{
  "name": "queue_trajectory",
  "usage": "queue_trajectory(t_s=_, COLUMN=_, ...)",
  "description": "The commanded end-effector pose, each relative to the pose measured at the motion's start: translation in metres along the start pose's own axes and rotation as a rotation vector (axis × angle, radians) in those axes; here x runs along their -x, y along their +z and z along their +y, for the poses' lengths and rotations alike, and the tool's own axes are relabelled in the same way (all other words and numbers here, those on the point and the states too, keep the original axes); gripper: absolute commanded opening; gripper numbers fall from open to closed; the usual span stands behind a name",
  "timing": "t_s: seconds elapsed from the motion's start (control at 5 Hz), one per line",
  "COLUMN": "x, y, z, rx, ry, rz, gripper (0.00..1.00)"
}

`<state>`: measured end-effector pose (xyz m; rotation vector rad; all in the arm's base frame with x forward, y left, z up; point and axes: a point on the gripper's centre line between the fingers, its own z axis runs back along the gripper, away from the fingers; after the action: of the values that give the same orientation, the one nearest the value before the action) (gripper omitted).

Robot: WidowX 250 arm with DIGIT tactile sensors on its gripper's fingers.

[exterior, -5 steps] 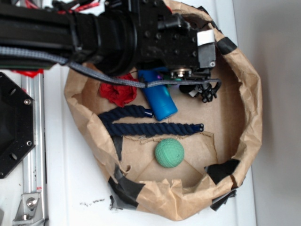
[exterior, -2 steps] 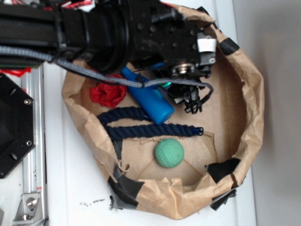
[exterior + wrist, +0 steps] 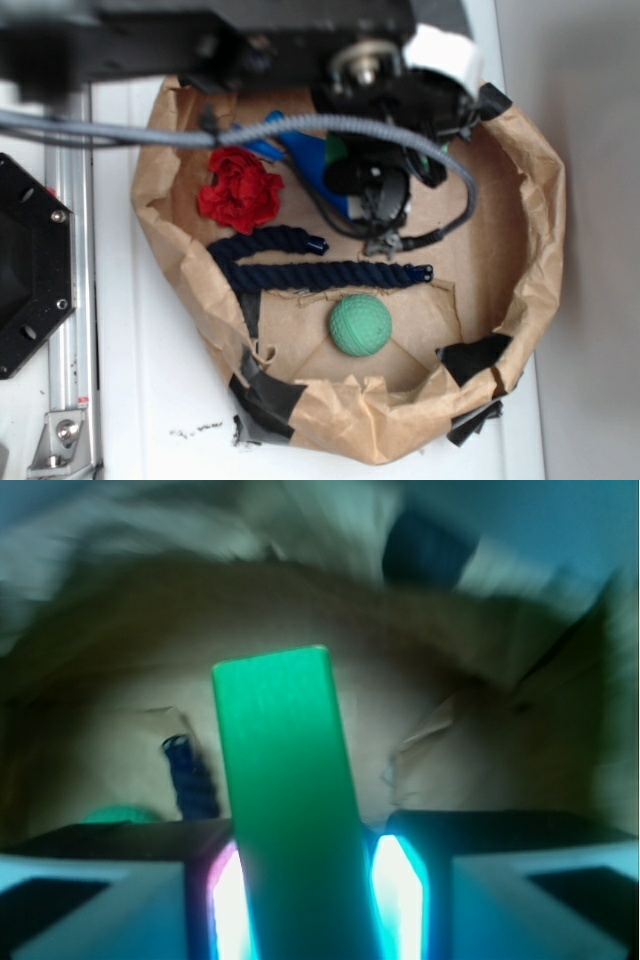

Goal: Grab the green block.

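Wrist view: end effector (image 3: 300, 890) clamped on the green block (image 3: 285, 790), which stands upright between its fingers above the paper-lined basket (image 3: 520, 170)

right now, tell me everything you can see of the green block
The green block is a flat, plain solid-green slab with smooth faces and straight edges. In the wrist view it stands lengthwise between the fingers of the gripper, which press its two sides. In the exterior view only a green sliver shows beneath the arm, over the paper-lined basket.
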<state>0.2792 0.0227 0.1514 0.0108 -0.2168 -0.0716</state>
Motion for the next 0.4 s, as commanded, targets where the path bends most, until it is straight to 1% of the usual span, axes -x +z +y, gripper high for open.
queue_trajectory(t_s=0.0, x=-0.005, y=0.038, z=-0.014, rx=0.037, ry=-0.025, rz=0.004, gripper=0.0)
queue_trajectory(t_s=0.2, x=0.01, y=0.035, z=-0.012, rx=0.052, ry=-0.024, rz=0.013, gripper=0.0)
